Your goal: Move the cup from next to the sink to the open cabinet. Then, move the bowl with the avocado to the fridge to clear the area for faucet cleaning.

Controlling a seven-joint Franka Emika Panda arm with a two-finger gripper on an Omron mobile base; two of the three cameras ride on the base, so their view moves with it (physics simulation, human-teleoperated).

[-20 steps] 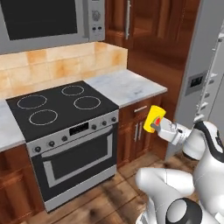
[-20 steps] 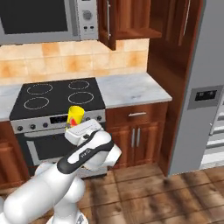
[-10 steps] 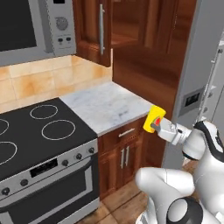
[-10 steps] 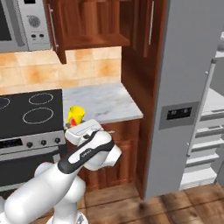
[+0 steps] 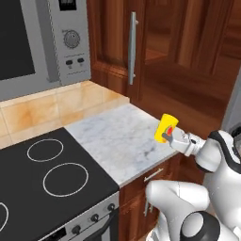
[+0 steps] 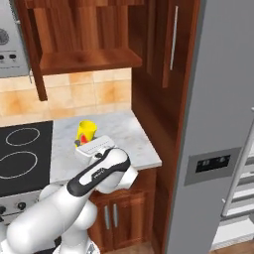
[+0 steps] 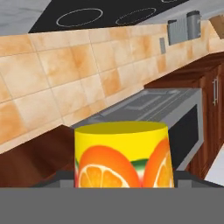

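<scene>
Jaws of the gripper (image 5: 164,137) are closed around the cup (image 5: 166,128), which sits at centre right of the left base view, held clear above the edge of the marble table (image 5: 117,141). Beyond it, in the upper part of the right base view, the cabinet (image 6: 84,59) stands open with its wooden shelf bare. Judging by this, the first step is in hand, the cup in carriage; next comes a lift to shelf height and a reach inward before letting go.
</scene>
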